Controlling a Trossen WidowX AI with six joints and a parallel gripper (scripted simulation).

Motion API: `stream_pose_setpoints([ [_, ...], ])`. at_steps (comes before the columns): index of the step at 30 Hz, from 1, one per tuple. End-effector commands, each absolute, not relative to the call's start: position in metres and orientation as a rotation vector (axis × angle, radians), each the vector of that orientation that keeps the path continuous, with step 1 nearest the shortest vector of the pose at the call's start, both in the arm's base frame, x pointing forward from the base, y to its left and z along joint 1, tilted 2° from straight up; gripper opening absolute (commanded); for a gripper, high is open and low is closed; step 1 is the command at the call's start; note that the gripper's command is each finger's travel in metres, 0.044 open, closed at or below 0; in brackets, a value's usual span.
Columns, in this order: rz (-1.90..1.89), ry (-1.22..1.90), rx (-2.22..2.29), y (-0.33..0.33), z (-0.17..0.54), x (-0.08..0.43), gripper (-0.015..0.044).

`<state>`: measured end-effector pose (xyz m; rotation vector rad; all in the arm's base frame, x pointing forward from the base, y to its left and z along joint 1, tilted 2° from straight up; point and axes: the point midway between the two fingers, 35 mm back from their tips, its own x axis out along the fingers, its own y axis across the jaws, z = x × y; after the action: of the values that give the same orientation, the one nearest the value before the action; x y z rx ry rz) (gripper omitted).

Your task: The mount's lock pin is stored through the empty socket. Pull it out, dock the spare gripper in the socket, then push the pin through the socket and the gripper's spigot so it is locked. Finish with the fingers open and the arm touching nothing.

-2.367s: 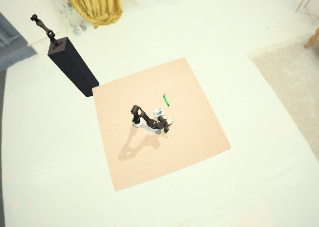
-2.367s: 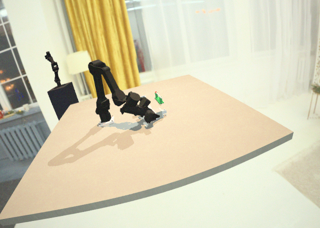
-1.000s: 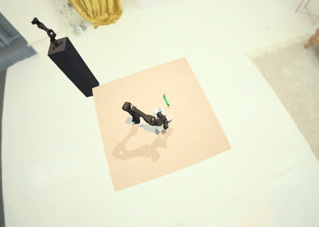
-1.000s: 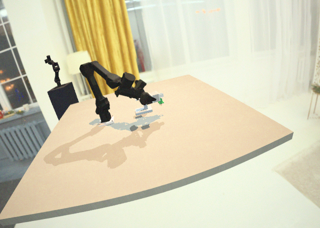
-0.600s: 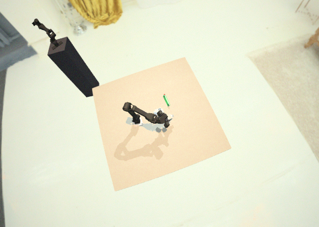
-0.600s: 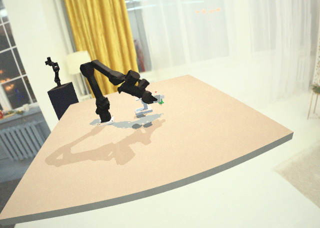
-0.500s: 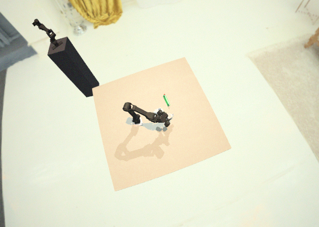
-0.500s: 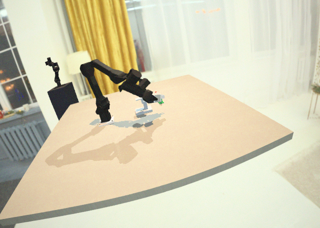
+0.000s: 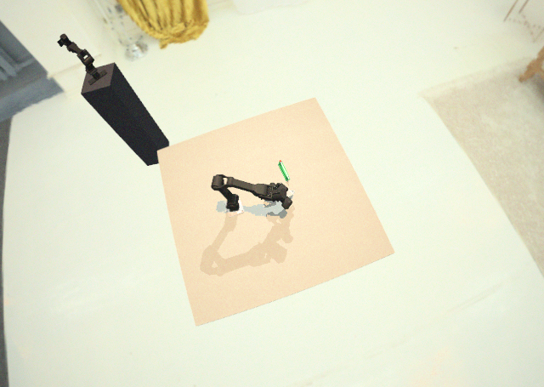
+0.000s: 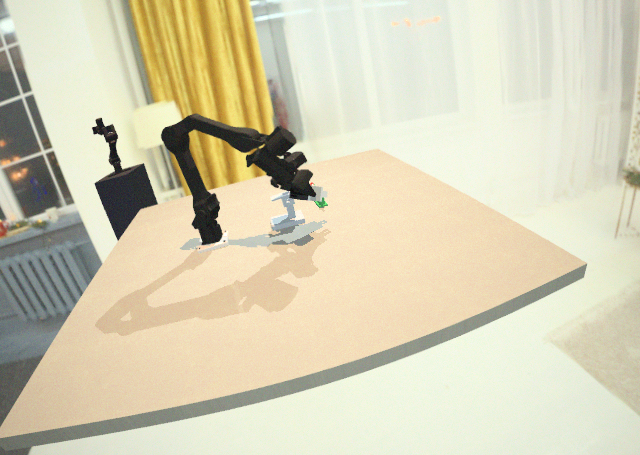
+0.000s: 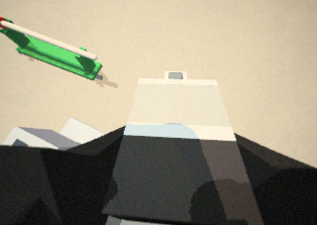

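My gripper (image 10: 311, 195) (image 11: 174, 129) is shut on the white spare gripper (image 11: 173, 103) (image 10: 320, 192) and holds it above the table. The spare gripper's narrow spigot (image 11: 175, 75) points away from my fingers, with an opening in its end. The pale lock pin (image 11: 50, 40), with a red end, lies along the top of the green rack (image 11: 54, 58) (image 9: 284, 172). The white mount (image 10: 287, 221) stands on the table behind my gripper, with its post upright. Its pale parts (image 11: 45, 137) show at lower left in the wrist view. In the top view the arm hides it.
The arm's white base plate (image 10: 217, 242) is on the tan table (image 10: 361, 285). The green rack stands beyond the mount, close to the held part. A black pedestal (image 9: 127, 115) with another dark arm (image 9: 83, 56) stands off the table's far left corner.
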<state>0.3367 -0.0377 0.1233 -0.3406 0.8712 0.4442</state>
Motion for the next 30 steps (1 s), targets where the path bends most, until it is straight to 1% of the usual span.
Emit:
stream_pose_setpoints([
  [1, 0.46, 0.889, -0.39, -0.031, 0.129, 0.339, 0.0],
  [30, 0.653, 1.143, -0.862, 0.026, 0.152, 0.316, 0.0],
])
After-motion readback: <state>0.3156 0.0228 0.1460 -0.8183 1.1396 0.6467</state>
